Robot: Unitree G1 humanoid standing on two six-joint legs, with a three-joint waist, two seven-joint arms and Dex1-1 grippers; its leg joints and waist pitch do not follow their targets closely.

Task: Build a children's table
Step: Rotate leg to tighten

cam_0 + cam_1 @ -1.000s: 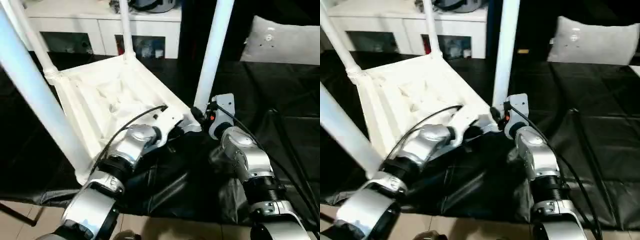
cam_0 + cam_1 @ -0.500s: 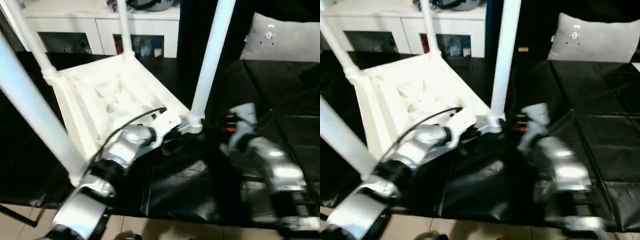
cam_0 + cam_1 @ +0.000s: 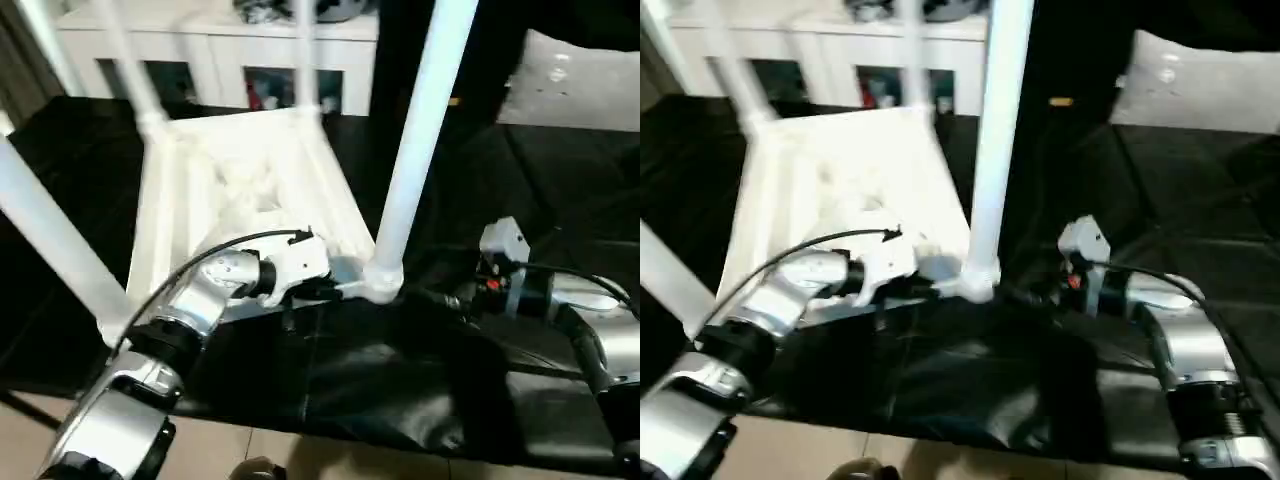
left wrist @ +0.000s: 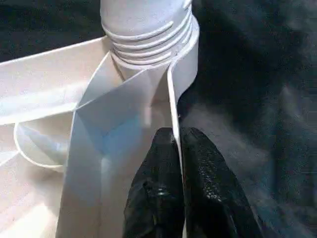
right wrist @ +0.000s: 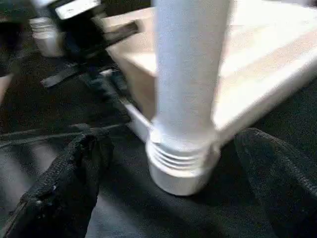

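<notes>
The children's table (image 3: 250, 190) lies upside down on a black cloth, its ribbed underside up and its white legs standing upward. My left gripper (image 4: 177, 134) is shut on the thin rim wall of the top, right beside the near right corner socket (image 3: 382, 283). From that socket rises the near right leg (image 3: 415, 140). My right gripper (image 5: 178, 144) is open, its black fingers (image 5: 74, 168) spread wide to either side of the leg's threaded base without touching it. In the head views the right gripper (image 3: 445, 298) sits just right of that corner.
A white cabinet (image 3: 220, 40) with dark compartments runs along the back. At the back right lies a grey cushion (image 3: 575, 80). The black cloth (image 3: 400, 380) ends at a front edge, with tan floor (image 3: 300, 455) below. A black cable loops over each forearm.
My right gripper has opened wide and drawn back to the right, away from the leg's base. The left gripper stays clamped on the rim. The camera has shifted.
</notes>
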